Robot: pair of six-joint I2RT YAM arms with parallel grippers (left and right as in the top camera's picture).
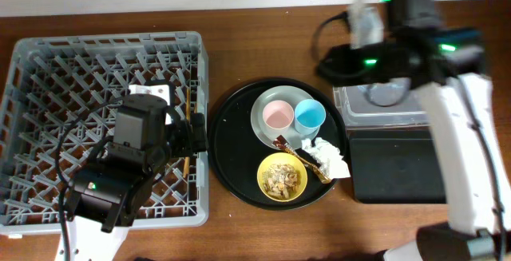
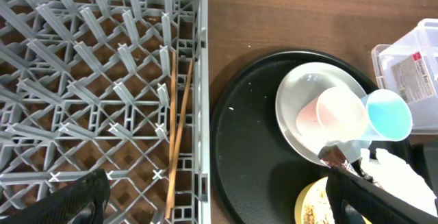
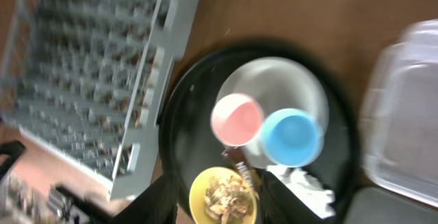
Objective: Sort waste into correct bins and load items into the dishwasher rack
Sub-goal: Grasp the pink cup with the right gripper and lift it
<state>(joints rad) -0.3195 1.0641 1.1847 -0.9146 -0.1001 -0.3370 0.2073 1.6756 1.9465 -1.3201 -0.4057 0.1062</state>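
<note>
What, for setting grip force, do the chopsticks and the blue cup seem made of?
Chopsticks: probably wood or bamboo, matte, going by the pale tan colour and dull surface. Blue cup: likely plastic, smooth with a slight sheen; its rim looks thin and evenly coloured.

Right wrist view: partly motion-blurred, dishwasher rack (image 3: 89, 66) pegs smeared, clear tub (image 3: 404, 107) cut by the right edge, my right fingers (image 3: 159, 203) dark smudges, spacing untellable. Left wrist view: yellow bowl (image 2: 311, 207) cut by the bottom edge, my left fingers (image 2: 85, 198) showing tips only. Overhead: my left arm (image 1: 132, 157) hides mid-rack and part of the chopsticks (image 1: 185, 167); snack wrapper (image 1: 282, 142) partly under the napkin (image 1: 329, 157).
</note>
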